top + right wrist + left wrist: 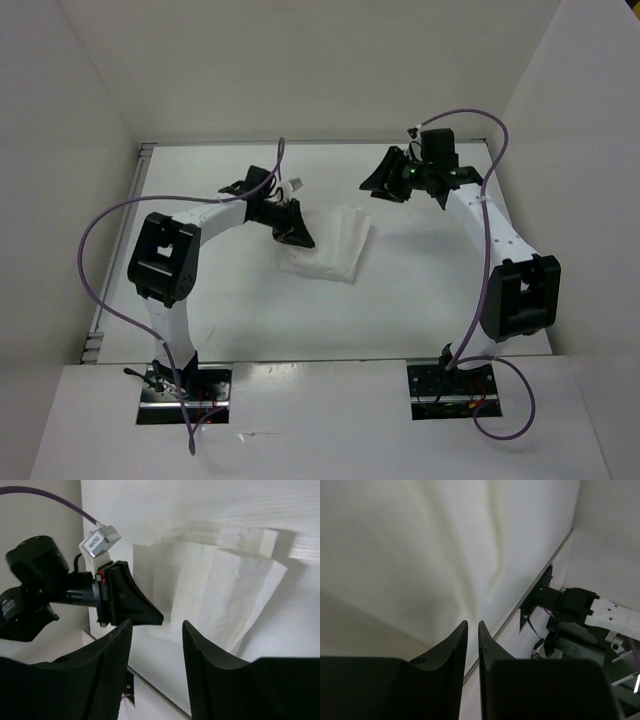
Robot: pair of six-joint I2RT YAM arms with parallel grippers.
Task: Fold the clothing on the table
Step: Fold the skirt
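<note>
One white table [240,320] with a thin grey rim, boxed by plain white wall panels [300,60] at 9, 12 and 3 o'clock. Two arm bases sit at 6 o'clock, with purple cables [100,230] looping off them.

Clothing [330,248]: small white pleated skirt lying flat near table centre, creases fanning toward 6 o'clock, corner layers overlapping in the right wrist view [220,595].

Left gripper [297,232] is raised a little above the table at the skirt's 10 o'clock edge, tips over the fabric; can't tell if they touch it. In its own wrist view [473,625] the jaws are nearly together with a thin slit, nothing seen in it.

Right gripper [385,180] is at 1 o'clock of the skirt, raised and well apart from it. In its wrist view [157,624] the jaws are about half spread and hold nothing.
</note>
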